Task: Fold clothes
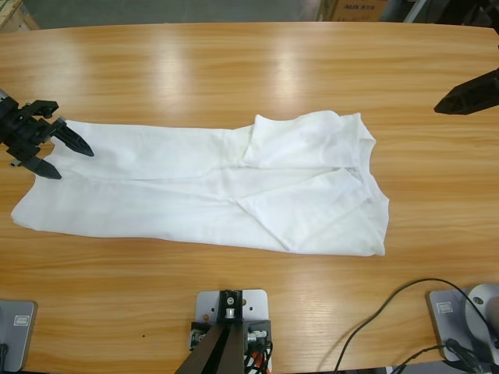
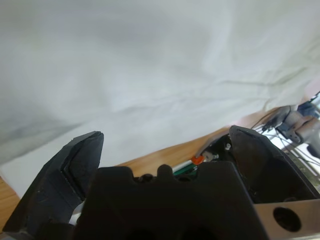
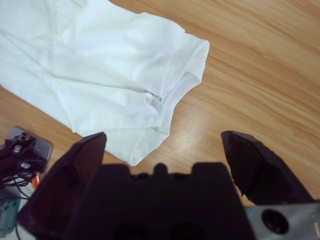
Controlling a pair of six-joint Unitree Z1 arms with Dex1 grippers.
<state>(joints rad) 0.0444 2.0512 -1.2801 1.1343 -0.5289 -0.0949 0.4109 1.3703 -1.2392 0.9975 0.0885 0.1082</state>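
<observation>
At nine o'clock the left end effector point(image 1: 62, 156) is hovering spread and empty at the hem of the shirt point(image 1: 179, 191), which is lying across mid-desk point(image 1: 234, 70), sides and sleeves already folded in. At two o'clock, the right end effector point(image 1: 444, 105) is waiting released. The lengthwise folds seem left.

Orange lettering on a cardboard box point(image 1: 352, 8) at the far right beyond the table, too small to read for certain. Small white tag point(image 3: 156, 96) inside the T-shirt point(image 3: 100, 65) collar, print illegible. Nothing else legible anywhere.
</observation>
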